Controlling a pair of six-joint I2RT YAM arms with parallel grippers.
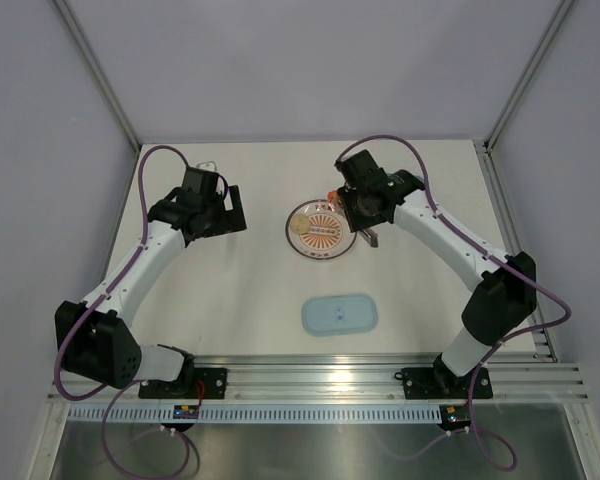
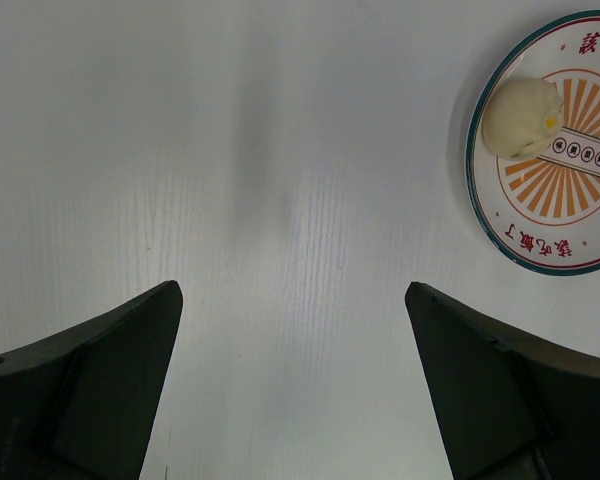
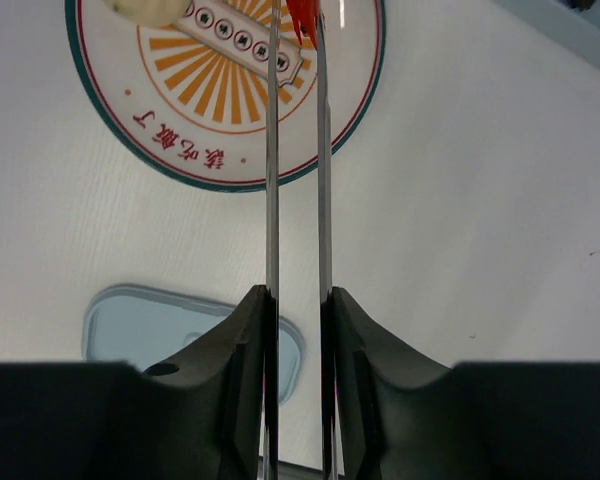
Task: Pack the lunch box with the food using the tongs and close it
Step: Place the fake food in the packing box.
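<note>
Tongs (image 3: 273,180) squeezed by right tool (image 3: 298,300), pinching red food (image 3: 302,15) over plate (image 3: 100,90), left tool (image 2: 292,290) wide

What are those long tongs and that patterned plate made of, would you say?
The tongs look like metal, probably polished steel: thin silvery arms with mirror-like bright and dark streaks. The plate is glossy white with printed orange rays and a teal rim. That fits glazed ceramic or a hard plastic such as melamine, and the look alone does not settle which.

This is a robot lab cell. Grey walls (image 1: 300,60) and aluminium posts (image 1: 98,72) box in a white table (image 1: 240,290). An aluminium rail (image 1: 320,378) lines its near edge.
</note>
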